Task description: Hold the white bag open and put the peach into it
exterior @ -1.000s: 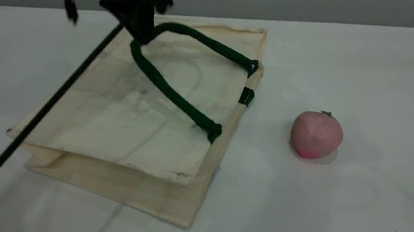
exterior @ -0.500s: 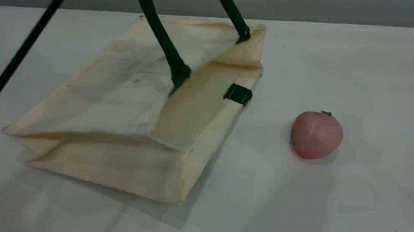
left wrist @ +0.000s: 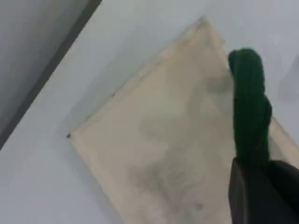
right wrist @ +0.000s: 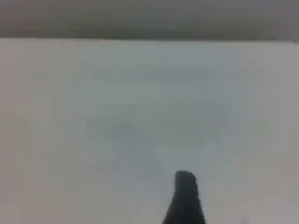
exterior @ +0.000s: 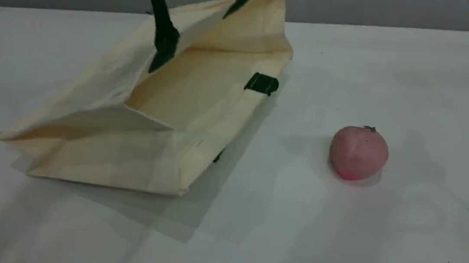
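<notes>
White table [exterior: 379,251]: peach [exterior: 358,152] lies well right of white bag [exterior: 98,143], mouth gaping. 1 rope handle [left wrist: 250,107] is pinched by left gripper [left wrist: 254,175]; upward tension should be maintained. Right gripper [right wrist: 186,186], spread, is needed at peach.

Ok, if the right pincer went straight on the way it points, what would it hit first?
Probably just the bare table: nothing else shows ahead of the right pincer in its own view. The peach is not in that view; depth is unclear.

Cream bag [exterior: 105,157] agape; pink peach [exterior: 358,153] apart.
</notes>
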### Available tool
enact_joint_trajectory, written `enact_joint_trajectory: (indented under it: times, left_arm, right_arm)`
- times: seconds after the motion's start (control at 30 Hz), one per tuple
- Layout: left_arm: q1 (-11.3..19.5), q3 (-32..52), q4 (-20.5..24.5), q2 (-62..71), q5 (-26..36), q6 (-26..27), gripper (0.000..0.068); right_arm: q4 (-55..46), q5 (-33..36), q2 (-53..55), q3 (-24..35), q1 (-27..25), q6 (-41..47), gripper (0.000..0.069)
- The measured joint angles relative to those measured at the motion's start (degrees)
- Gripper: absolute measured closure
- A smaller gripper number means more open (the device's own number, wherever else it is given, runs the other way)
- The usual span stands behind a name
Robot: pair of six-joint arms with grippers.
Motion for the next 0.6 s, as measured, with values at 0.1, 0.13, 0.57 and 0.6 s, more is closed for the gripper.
enact_joint_trajectory:
  times: [0.1,0.13,0.57,0.6]
  left_arm:
    - [0.0,3.5,-2.3,-2.7,0.0,3.9,0.0594]
    - [0.0,4.8,-2.4,-3.5,-0.1,5.1,0.0593]
    - [0.0,10.0,-2.7,-8.8,0.1,15.7,0.0594]
    - [0.0,10.0,-2.7,-8.8,0.1,16.2,0.0594]
  right_arm:
    - [0.0,-0.4,0.4,0.0,0.0,0.0,0.0200]
    - [0.0,-0.5,0.4,0.0,0.0,-0.1,0.0200]
    - [0.0,3.7,0.7,0.0,0.0,-0.2,0.0200]
    - [0.0,4.2,0.7,0.0,0.0,-0.2,0.0200]
